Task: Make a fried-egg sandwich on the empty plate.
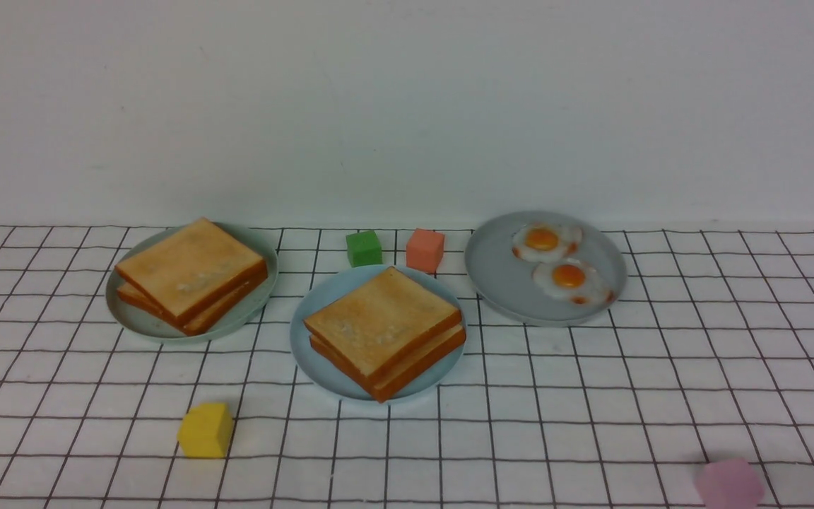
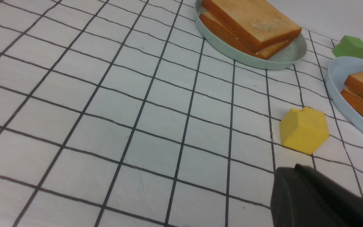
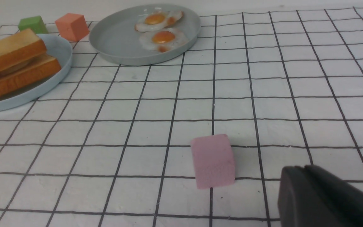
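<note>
The fried-egg sandwich (image 1: 384,329), two golden toast slices stacked a little askew, lies on the light blue plate (image 1: 333,286) at the table's middle. In the right wrist view the sandwich (image 3: 9,67) shows a narrow dim gap between its slices, and its filling is hidden. Neither arm shows in the front view. My left gripper (image 2: 296,167) is shut with nothing in it, low over the cloth next to a yellow block (image 2: 304,130). My right gripper (image 3: 304,167) has its dark fingers together, holding nothing, beside a pink block (image 3: 213,160).
A grey plate (image 1: 499,283) at the back right holds two fried eggs (image 1: 555,258). A pale green plate (image 1: 138,325) at the back left carries a plain toast stack (image 1: 191,272). Green (image 1: 364,247) and salmon (image 1: 425,249) blocks stand behind the blue plate.
</note>
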Action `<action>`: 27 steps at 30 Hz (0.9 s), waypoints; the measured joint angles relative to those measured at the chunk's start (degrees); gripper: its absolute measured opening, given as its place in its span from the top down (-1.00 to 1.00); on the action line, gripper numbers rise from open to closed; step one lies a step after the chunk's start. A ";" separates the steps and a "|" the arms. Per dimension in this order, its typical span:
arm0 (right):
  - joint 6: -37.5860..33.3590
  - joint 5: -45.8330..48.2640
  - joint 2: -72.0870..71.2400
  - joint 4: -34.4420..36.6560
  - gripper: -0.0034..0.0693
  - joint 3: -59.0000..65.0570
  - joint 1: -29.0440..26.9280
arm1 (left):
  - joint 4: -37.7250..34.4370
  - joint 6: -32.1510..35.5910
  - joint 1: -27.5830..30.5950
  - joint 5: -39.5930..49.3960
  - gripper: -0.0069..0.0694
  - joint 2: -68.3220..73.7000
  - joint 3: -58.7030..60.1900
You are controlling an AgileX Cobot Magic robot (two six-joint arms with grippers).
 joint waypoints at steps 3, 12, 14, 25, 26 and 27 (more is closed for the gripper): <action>0.00 0.00 0.00 0.00 0.77 0.00 0.00 | 0.00 0.00 0.00 0.00 0.85 0.00 0.00; 0.00 0.00 0.00 0.00 0.74 0.00 0.00 | 0.01 -0.04 0.00 0.00 0.85 0.00 0.00; 0.00 0.00 0.00 0.00 0.74 0.00 0.00 | 0.01 -0.04 0.00 0.00 0.85 0.00 0.00; 0.00 0.00 0.00 0.00 0.70 0.00 0.00 | 0.01 -0.04 0.00 0.00 0.84 0.00 0.00; 0.00 0.00 0.00 0.00 0.70 0.00 0.00 | 0.01 -0.04 0.00 0.00 0.84 0.00 0.00; 0.00 0.00 0.00 0.00 0.69 0.00 0.00 | 0.01 -0.04 0.00 0.00 0.83 0.00 0.00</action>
